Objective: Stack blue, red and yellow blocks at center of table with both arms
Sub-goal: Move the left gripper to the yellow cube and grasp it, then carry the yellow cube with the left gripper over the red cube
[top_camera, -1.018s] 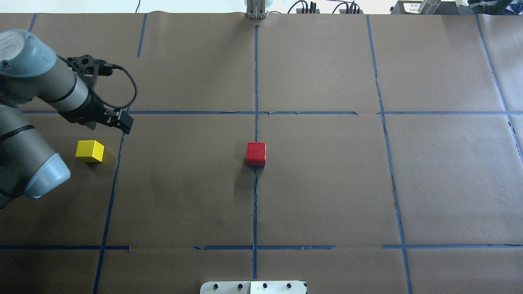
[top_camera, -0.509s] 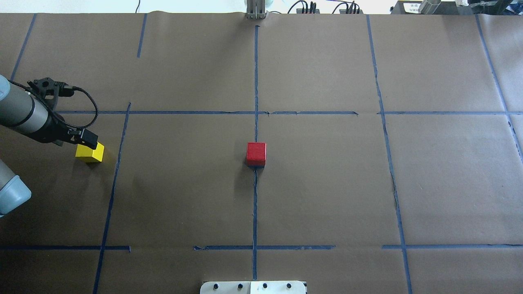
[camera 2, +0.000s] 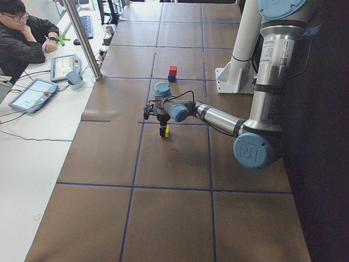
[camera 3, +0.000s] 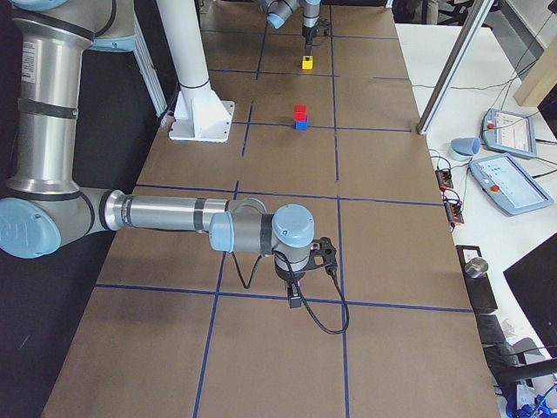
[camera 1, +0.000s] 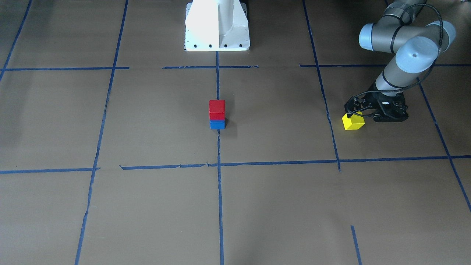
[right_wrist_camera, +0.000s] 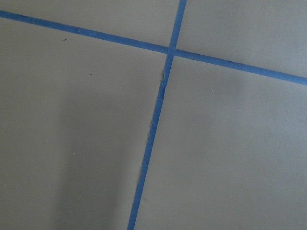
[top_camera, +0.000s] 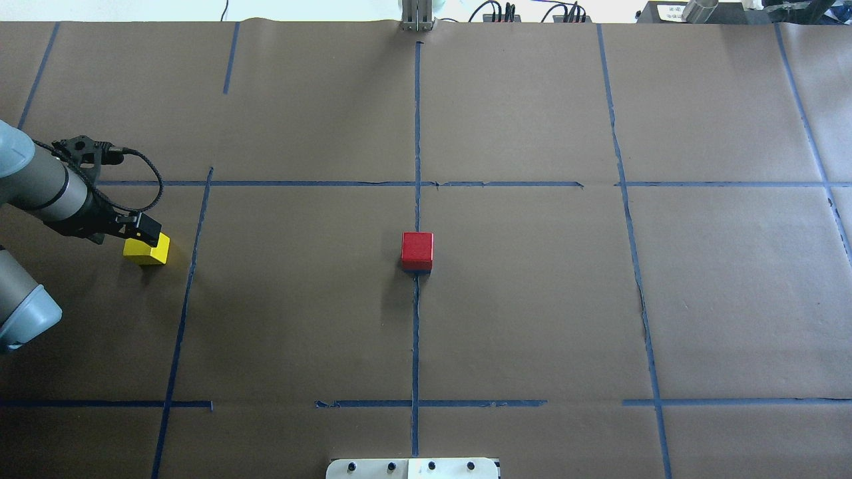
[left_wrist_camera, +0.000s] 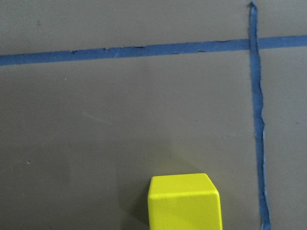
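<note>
A red block sits on a blue block at the table's centre; the overhead view shows the red top with a blue sliver under it. A yellow block lies at the far left, also in the front view and at the bottom of the left wrist view. My left gripper hangs just above the yellow block's far edge and looks open. My right gripper shows only in the exterior right view, high over bare table; I cannot tell its state.
The robot's white base stands at the table's near edge. Blue tape lines grid the brown paper. An operator with tablets sits at a side desk. A metal post stands at the far edge.
My left arm swung back and left from the tape corner to over the yellow block and came lower. The blocks have not moved.
</note>
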Controlling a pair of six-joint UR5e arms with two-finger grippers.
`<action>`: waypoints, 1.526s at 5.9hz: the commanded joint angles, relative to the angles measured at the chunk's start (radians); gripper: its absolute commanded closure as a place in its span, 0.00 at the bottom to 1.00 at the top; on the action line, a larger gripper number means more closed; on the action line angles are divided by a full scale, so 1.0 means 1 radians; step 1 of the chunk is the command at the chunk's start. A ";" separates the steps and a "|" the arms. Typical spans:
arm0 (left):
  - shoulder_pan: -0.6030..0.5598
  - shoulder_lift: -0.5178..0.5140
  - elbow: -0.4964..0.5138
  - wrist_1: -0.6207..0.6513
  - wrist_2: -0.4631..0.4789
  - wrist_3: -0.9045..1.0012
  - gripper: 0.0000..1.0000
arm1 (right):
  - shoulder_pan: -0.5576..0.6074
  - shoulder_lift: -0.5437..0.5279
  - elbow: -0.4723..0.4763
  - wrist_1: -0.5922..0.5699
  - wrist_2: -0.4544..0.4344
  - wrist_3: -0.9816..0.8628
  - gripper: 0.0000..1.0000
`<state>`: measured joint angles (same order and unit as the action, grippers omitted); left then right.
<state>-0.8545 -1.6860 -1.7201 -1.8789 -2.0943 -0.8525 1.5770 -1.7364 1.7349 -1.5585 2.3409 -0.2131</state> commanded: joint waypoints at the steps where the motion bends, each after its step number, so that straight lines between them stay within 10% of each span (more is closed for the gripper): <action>1: 0.005 -0.035 0.062 -0.025 -0.001 -0.008 0.00 | 0.000 0.000 -0.002 0.000 0.000 0.000 0.00; 4: 0.043 -0.037 0.096 -0.077 -0.001 -0.011 0.14 | 0.000 0.000 -0.002 0.000 0.000 0.000 0.00; 5: 0.045 -0.037 0.090 -0.074 -0.012 -0.008 0.70 | 0.000 0.000 -0.002 0.000 0.000 0.000 0.00; 6: 0.043 -0.037 0.082 -0.071 -0.013 -0.007 0.93 | 0.000 0.000 -0.002 0.000 0.000 0.001 0.00; 9: 0.045 -0.291 0.007 0.200 0.005 -0.008 0.96 | 0.000 0.000 -0.002 0.000 0.002 0.008 0.00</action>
<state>-0.8109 -1.8453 -1.6928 -1.8204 -2.1002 -0.8605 1.5769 -1.7364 1.7334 -1.5585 2.3414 -0.2082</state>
